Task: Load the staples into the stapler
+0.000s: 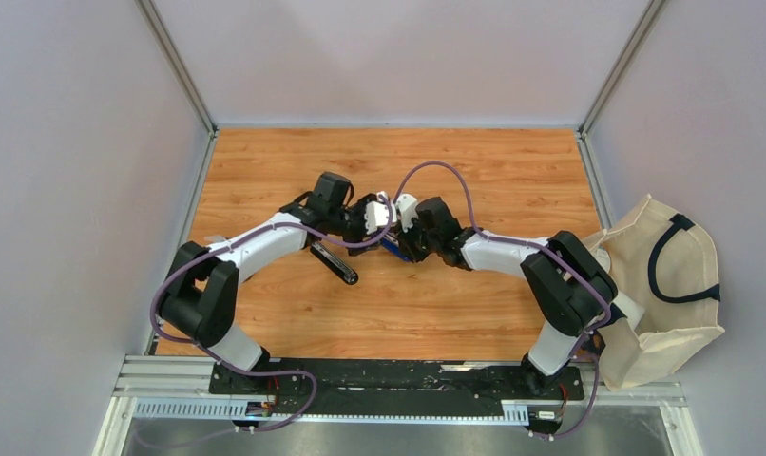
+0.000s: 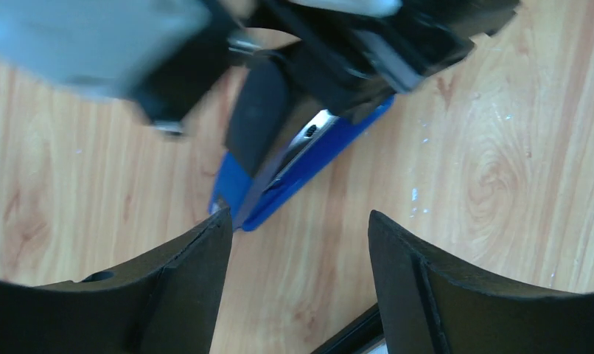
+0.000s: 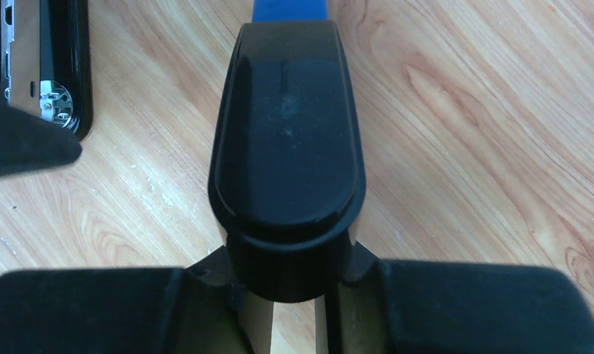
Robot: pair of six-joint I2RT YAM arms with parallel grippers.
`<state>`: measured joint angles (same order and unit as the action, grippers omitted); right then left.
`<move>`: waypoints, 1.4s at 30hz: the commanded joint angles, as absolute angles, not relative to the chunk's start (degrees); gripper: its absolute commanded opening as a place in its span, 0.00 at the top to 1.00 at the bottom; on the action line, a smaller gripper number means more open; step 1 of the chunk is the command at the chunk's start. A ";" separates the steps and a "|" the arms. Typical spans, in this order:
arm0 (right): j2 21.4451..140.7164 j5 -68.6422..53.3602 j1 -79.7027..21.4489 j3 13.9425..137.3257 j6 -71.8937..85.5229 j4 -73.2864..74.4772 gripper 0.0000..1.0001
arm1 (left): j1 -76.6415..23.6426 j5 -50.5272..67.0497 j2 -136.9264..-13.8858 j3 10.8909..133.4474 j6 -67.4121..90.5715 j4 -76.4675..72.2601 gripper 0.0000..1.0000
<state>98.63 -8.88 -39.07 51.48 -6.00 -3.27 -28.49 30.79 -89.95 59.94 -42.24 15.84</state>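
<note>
Centre of the table (image 1: 512, 171), where the two wrists meet: the stapler (image 3: 287, 133), with a glossy black cover over a blue base, is clenched at its rear end by your right gripper (image 3: 290, 299), one finger on each flank. The left wrist view shows a strip of bright metal between the cover and the base. The nose points down toward the wood, but you cannot tell whether it touches. Your left gripper (image 2: 300, 251) is released, its jaws standing apart with nothing between them, and the blue nose lies just beside its left finger. To the left of the stapler a long black piece (image 1: 334, 263) with a bright metal channel lies flat on the wood. No view shows the staples, so their place cannot be given. Expect the stapler to be stiff and fairly weighty. Its smooth cover is likely to slip under the pads, and its hinge is free to swing, so hold the flanks near the rear, as now, and keep the cover free to lift. The staples, once found, will probably be light and brittle, so pinch a strip gently along its long sides.
</note>
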 commanded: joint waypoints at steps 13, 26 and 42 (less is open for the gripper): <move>98.96 -20.47 -35.33 52.03 -5.54 6.33 1.00 | -34.63 23.99 -92.37 56.25 -37.00 -7.56 0.23; 99.75 -22.50 -34.89 52.65 -5.89 7.21 1.00 | -36.30 22.25 -94.83 55.90 -35.60 -10.02 0.23; 99.84 -21.19 -34.89 52.12 -5.80 6.68 1.00 | -37.00 11.43 -97.30 58.45 -31.55 -12.30 0.27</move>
<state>98.28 -21.56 -34.52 52.36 -5.82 0.78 -36.75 16.36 -97.69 55.68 -33.63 -8.73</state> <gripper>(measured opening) 0.228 0.730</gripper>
